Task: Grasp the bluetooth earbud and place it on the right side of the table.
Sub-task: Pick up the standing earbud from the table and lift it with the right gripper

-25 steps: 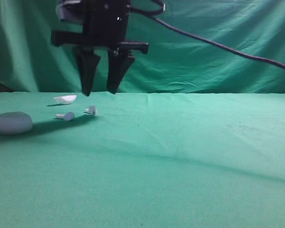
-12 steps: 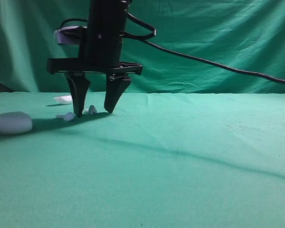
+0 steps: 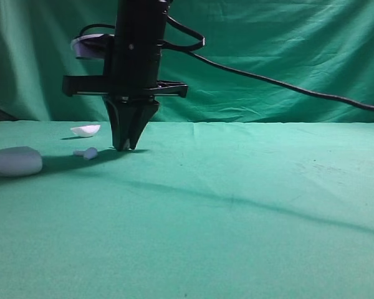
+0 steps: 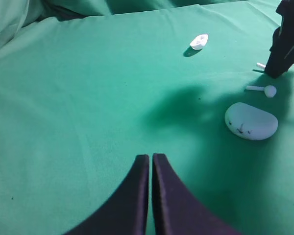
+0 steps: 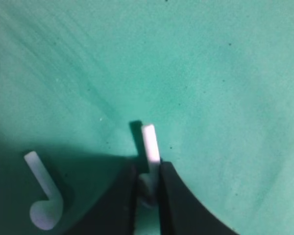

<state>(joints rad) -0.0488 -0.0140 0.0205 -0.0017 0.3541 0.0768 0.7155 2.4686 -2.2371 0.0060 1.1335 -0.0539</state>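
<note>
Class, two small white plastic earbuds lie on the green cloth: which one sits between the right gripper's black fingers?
The white earbud with its stem poking from the right gripper; the other earbud lies free.

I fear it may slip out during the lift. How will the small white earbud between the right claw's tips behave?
The bluetooth earbud looks like smooth hard plastic, so probably stiff, light and rather slippery. The right claw pinches only its head end; the stem pokes out, so it may swivel. If dropped, its rounded head could roll on the table.

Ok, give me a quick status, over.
Right pincer shut on bluetooth earbud, down on table. Left pincer shut, empty. Second earbud lies beside, clear of the grip.
</note>
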